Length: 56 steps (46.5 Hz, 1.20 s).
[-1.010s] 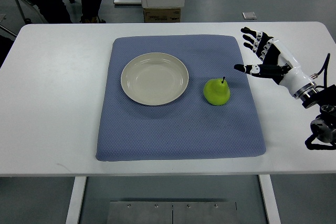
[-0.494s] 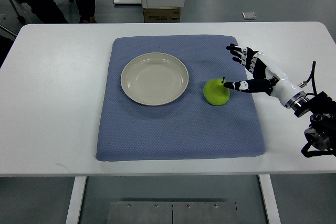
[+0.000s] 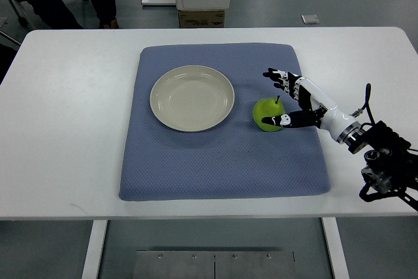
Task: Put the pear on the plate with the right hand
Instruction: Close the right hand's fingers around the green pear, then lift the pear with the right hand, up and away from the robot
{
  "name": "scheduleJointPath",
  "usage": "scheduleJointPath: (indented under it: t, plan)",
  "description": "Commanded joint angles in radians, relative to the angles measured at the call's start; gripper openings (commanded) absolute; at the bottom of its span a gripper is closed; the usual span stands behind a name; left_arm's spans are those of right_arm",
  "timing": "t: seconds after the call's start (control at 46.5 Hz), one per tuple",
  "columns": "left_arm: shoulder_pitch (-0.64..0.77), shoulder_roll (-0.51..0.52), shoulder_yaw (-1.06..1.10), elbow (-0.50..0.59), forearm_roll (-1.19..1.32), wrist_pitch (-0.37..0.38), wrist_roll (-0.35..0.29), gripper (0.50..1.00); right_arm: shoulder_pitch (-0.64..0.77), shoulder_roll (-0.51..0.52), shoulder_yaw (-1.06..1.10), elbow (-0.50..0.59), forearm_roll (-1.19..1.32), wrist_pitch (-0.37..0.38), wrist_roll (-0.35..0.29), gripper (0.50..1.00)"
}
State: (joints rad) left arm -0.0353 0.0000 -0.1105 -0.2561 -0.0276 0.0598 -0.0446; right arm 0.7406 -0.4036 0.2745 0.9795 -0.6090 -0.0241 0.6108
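The right arm reaches in from 4 o'clock toward the centre. Its right hand (image 3: 292, 99) is spread, fingers (image 3: 279, 78) extended toward 10 o'clock, thumb apart below.

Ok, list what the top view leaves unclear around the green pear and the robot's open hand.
- Contact: the right hand brackets the green pear; the thumb overlaps its near side, so touch cannot be confirmed.
- The pear's underside on the blue fabric mat is hidden by the pear itself.
- Left arm: outside the picture.
- Person at the top left: cut off by the edge.
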Motion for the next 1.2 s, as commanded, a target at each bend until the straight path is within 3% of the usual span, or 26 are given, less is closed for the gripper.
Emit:
scheduleJointPath:
  t: [0.0,0.816,0.945,1.053,1.096,1.117,1.182]
  plan:
    - [0.000,0.000,0.000,0.000,0.000,0.000,0.000,1.000,0.002,0.003,0.000,-0.008,0.000,-0.002,0.000,0.998]
    - [0.000,0.000,0.000,0.000,0.000,0.002,-0.001,1.000,0.002,0.058,-0.084,-0.079,-0.009,-0.049,0.000,0.981]
    - [0.000,0.000,0.000,0.000,0.000,0.002,0.000,1.000,0.000,0.072,-0.086,-0.094,-0.009,-0.065,0.000,0.862]
    - [0.000,0.000,0.000,0.000,0.000,0.000,0.000,1.000,0.000,0.080,-0.084,-0.114,-0.009,-0.065,0.000,0.640]
    - [0.000,0.000,0.000,0.000,0.000,0.000,0.000,1.000,0.000,0.083,-0.084,-0.122,-0.009,-0.065,0.000,0.523]
    - [0.000,0.000,0.000,0.000,0.000,0.002,0.000,1.000,0.000,0.085,-0.084,-0.127,-0.009,-0.065,0.000,0.500]
    - [0.000,0.000,0.000,0.000,0.000,0.000,0.000,1.000,0.002,0.091,-0.084,-0.136,-0.009,-0.065,0.000,0.500]
